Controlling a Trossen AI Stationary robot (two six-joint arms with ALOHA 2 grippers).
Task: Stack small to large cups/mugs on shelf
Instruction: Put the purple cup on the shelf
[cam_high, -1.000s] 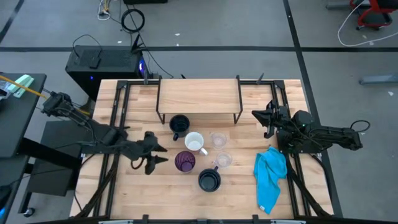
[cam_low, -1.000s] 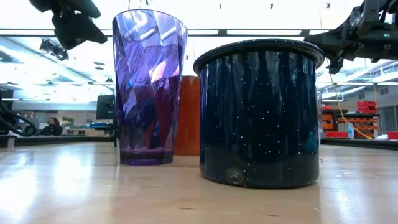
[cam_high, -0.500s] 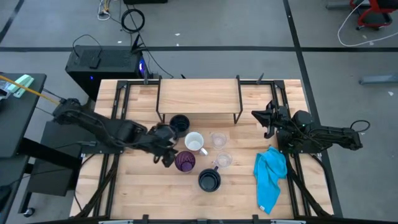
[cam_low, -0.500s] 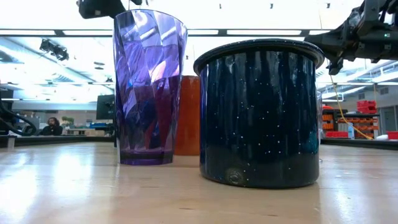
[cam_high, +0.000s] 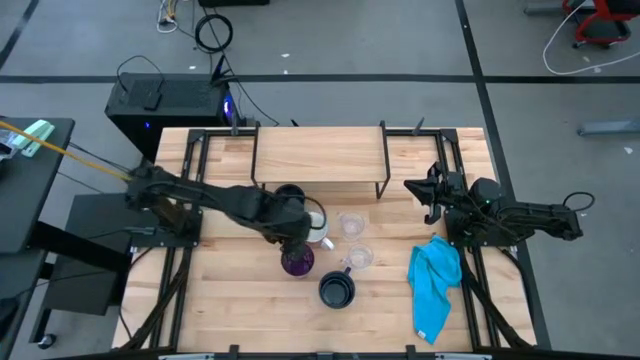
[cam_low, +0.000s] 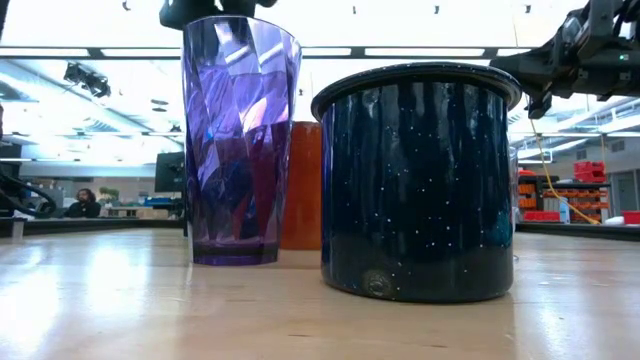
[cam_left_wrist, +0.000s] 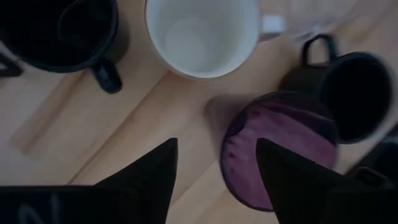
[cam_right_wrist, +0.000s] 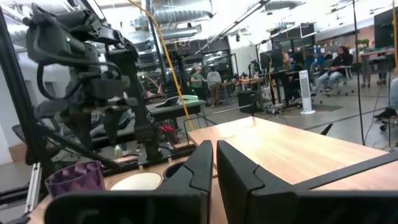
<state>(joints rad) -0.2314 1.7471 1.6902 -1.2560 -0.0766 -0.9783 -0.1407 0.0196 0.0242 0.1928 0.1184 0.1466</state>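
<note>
Wood counter (cam_high: 220, 300) with the shelf (cam_high: 320, 160) at the back, all cups bunched just in front of it and none on it yet. Left gripper (cam_left_wrist: 214, 165) hangs right above the tumbler (cam_high: 297, 261), jaws about half open, one finger (cam_left_wrist: 146, 171) outside the rim toward bare wood, the other over the purple mouth. Looks like it's lining up to grab the rim. I'd centre one finger inside and one outside before dropping, since the white mug (cam_left_wrist: 202, 34) and a dark mug (cam_left_wrist: 354, 93) sit close and would get bumped. The other dark mug (cam_left_wrist: 62, 28) is near too. Left arm reaches in across the counter from its side, wrist pointing down. Right gripper (cam_right_wrist: 214, 163) waits near the shelf's end beside the cloth (cam_high: 435, 285), jaws clenched on nothing.
</note>
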